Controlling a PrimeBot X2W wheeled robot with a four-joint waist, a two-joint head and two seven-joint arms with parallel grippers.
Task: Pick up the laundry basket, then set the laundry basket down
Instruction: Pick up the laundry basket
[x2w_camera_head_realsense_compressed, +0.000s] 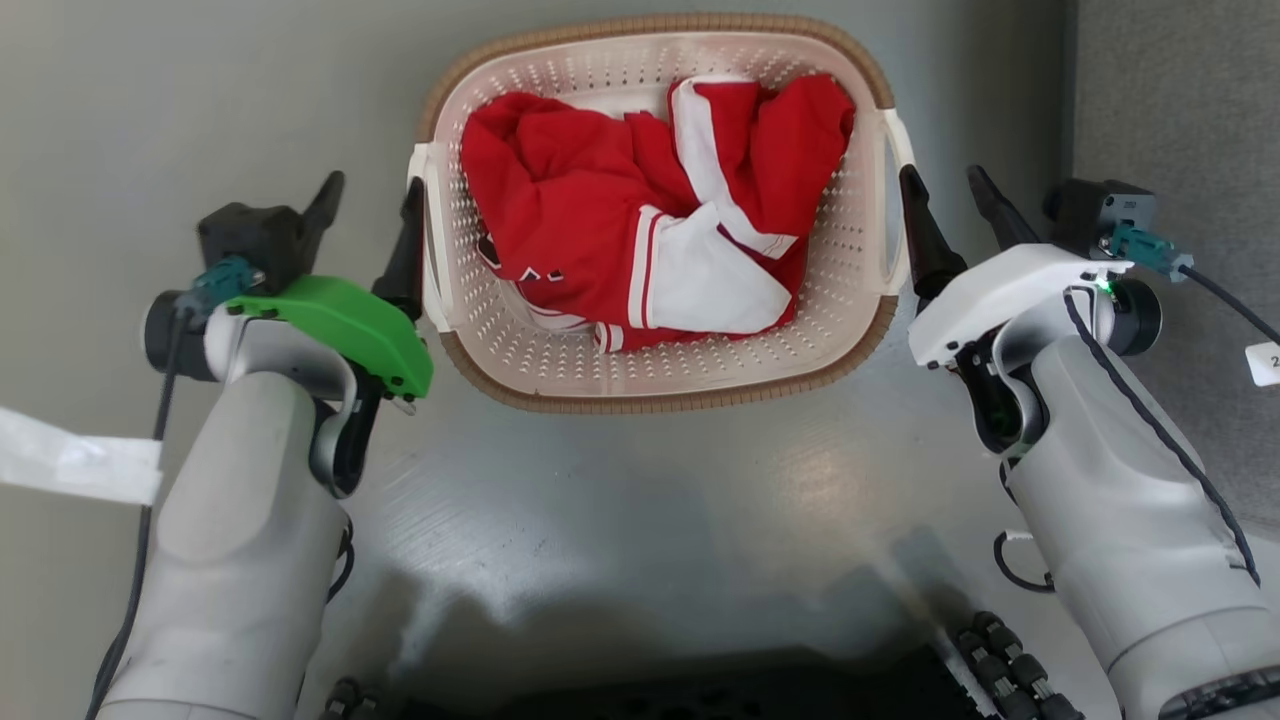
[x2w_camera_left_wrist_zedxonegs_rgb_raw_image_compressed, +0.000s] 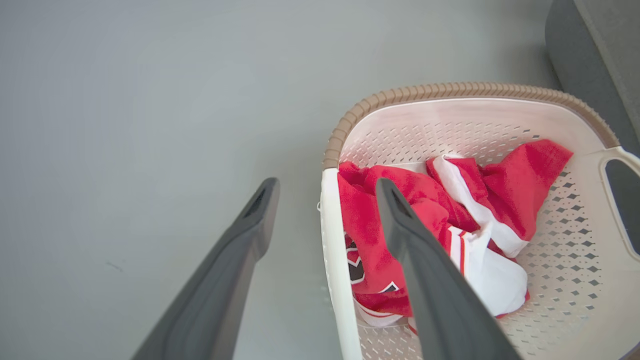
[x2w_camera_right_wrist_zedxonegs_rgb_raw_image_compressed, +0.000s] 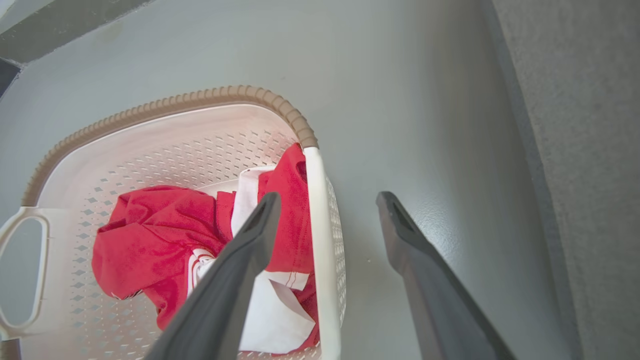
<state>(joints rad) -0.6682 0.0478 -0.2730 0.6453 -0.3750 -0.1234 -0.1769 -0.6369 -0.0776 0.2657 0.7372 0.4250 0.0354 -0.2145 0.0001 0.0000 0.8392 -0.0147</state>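
Note:
The laundry basket (x2w_camera_head_realsense_compressed: 660, 400) stands on the grey floor in the head view, cream-white with perforated walls and a brown rim, and a crumpled red and white garment (x2w_camera_head_realsense_compressed: 580, 210) lies inside it. My left gripper (x2w_camera_head_realsense_compressed: 370, 200) is open at the basket's left handle (x2w_camera_head_realsense_compressed: 428, 240). In the left wrist view the gripper (x2w_camera_left_wrist_zedxonegs_rgb_raw_image_compressed: 325, 187) has the white handle bar (x2w_camera_left_wrist_zedxonegs_rgb_raw_image_compressed: 330, 240) in the gap between its fingers, one finger over the garment (x2w_camera_left_wrist_zedxonegs_rgb_raw_image_compressed: 362, 235). My right gripper (x2w_camera_head_realsense_compressed: 945, 190) is open at the right handle (x2w_camera_head_realsense_compressed: 893, 200). From the right wrist, the gripper (x2w_camera_right_wrist_zedxonegs_rgb_raw_image_compressed: 327, 200) straddles that bar (x2w_camera_right_wrist_zedxonegs_rgb_raw_image_compressed: 317, 225).
A darker grey textured surface (x2w_camera_head_realsense_compressed: 1170, 100) runs along the right side, close to my right arm. A white strip (x2w_camera_head_realsense_compressed: 70, 465) lies at the left edge. My dark base (x2w_camera_head_realsense_compressed: 700, 690) sits at the bottom. Open grey floor lies left of the basket (x2w_camera_left_wrist_zedxonegs_rgb_raw_image_compressed: 450, 91).

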